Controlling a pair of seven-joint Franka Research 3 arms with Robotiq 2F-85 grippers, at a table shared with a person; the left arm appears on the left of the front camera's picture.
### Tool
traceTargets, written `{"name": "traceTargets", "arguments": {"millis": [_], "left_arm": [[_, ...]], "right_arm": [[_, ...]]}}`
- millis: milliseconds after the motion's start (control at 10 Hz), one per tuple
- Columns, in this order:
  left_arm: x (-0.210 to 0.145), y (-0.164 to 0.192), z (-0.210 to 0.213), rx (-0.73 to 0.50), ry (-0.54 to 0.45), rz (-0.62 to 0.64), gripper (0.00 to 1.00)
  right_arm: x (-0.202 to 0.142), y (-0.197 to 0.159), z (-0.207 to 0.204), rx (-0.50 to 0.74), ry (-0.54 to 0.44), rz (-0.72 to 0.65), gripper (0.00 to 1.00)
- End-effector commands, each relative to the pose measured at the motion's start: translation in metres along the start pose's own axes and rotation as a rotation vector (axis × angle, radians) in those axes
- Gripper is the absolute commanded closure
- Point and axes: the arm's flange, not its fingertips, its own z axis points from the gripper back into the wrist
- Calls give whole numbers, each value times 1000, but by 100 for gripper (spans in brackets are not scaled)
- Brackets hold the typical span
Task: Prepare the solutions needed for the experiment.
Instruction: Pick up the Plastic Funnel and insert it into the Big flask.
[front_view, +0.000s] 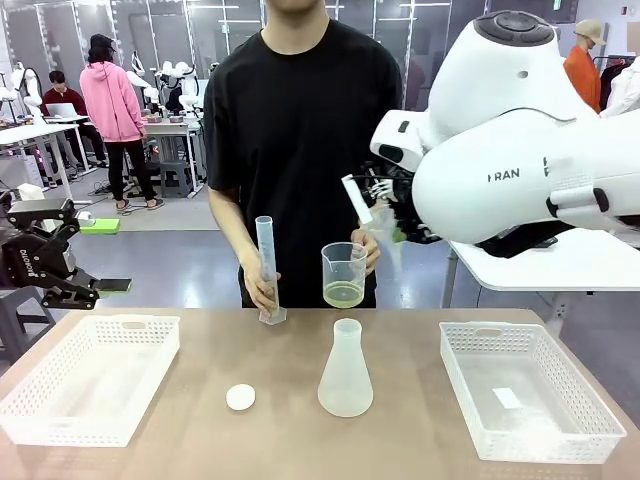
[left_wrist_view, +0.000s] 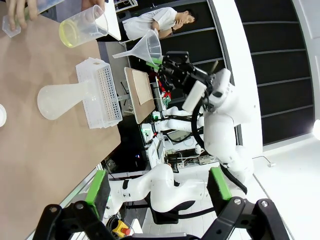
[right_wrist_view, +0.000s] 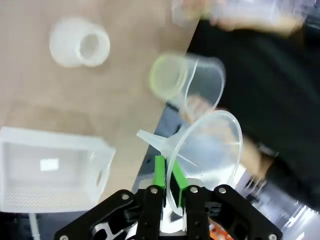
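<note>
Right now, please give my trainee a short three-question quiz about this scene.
1. True or false: the small round white stopper sits in the neck of the clear conical flask.
2. What does the right gripper hold? A, a clear plastic funnel; B, a tall graduated cylinder; C, a white basket.
3. Fill in: the pale yellow liquid is in a clear ___ in the person's hand.
Key: 1 false; 2 A; 3 beaker.

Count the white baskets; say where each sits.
2: the left basket at the left end of the table, the right basket at its right end; none looks hidden.
</note>
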Motion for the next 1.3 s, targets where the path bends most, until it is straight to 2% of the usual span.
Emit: {"name": "traceTargets", "arguments": {"millis": [0,100,300,500,700,800,1200], "left_arm": [[1,-2,-2,-23,-6,1,0],[1,-2,-2,-23,-6,1,0],[1,-2,-2,-23,-6,1,0],[1,-2,-2,-23,-6,1,0],[1,-2,-2,-23,-6,1,0],[1,-2,-2,-23,-6,1,0],[1,-2,-2,-23,-6,1,0]], "right_arm": [[2,17,10,-23,-136,79,94],[14,20,15,-31,-200,129,94],[28,28,24,-10,-273,136,94],[33,34,27,-21,-306,164,94],[28,38,25,-18,-291,139,94],[42,31,27,-25,-274,140,94],[42,32,27,-23,-273,141,94]]}}
